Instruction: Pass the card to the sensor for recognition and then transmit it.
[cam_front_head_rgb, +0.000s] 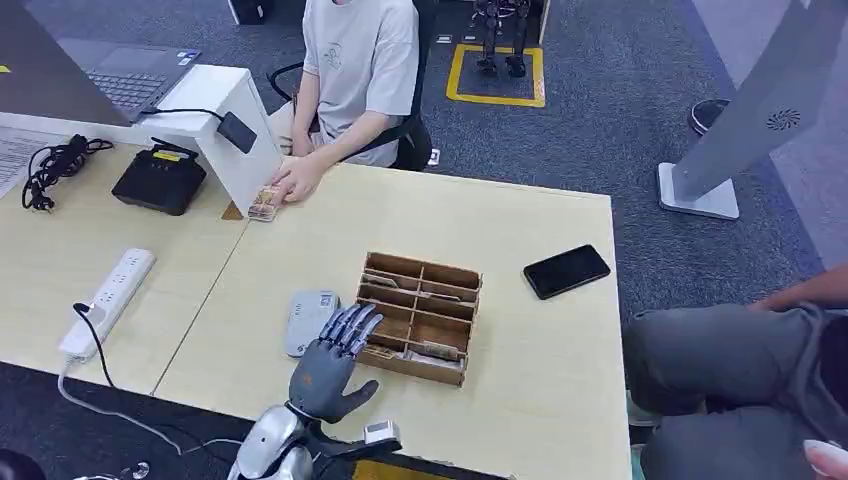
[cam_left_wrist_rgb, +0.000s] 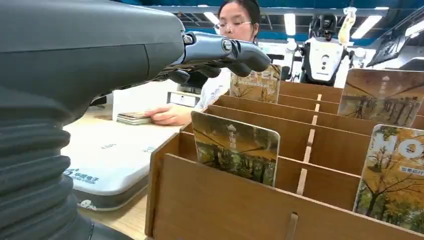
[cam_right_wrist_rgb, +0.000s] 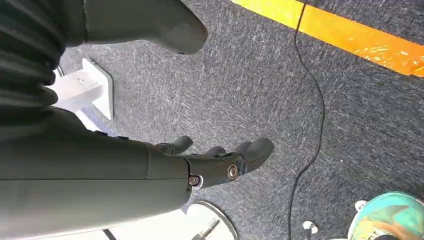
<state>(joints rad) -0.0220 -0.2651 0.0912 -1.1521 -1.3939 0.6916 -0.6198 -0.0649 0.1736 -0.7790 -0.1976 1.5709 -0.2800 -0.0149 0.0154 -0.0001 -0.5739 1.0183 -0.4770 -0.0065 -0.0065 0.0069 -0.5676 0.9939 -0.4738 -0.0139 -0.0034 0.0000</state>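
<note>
A wooden card box (cam_front_head_rgb: 421, 316) with several slots stands near the table's front edge, with picture cards upright in it. The nearest card (cam_left_wrist_rgb: 235, 148) shows autumn trees; others (cam_left_wrist_rgb: 395, 175) stand in slots behind and beside it. A grey-white sensor pad (cam_front_head_rgb: 309, 320) lies flat just left of the box. My left hand (cam_front_head_rgb: 329, 366) hovers at the box's front left corner, fingers (cam_left_wrist_rgb: 227, 50) stretched out above the slots, holding nothing. My right hand (cam_right_wrist_rgb: 200, 165) hangs over the carpet, fingers stretched out and empty.
A seated person across the table rests a hand (cam_front_head_rgb: 298, 178) on a small stack of cards (cam_front_head_rgb: 263, 204). A black phone (cam_front_head_rgb: 566, 270) lies right of the box. A power strip (cam_front_head_rgb: 108, 300) and black device (cam_front_head_rgb: 160, 178) are at left. Another person's legs (cam_front_head_rgb: 740, 370) are at right.
</note>
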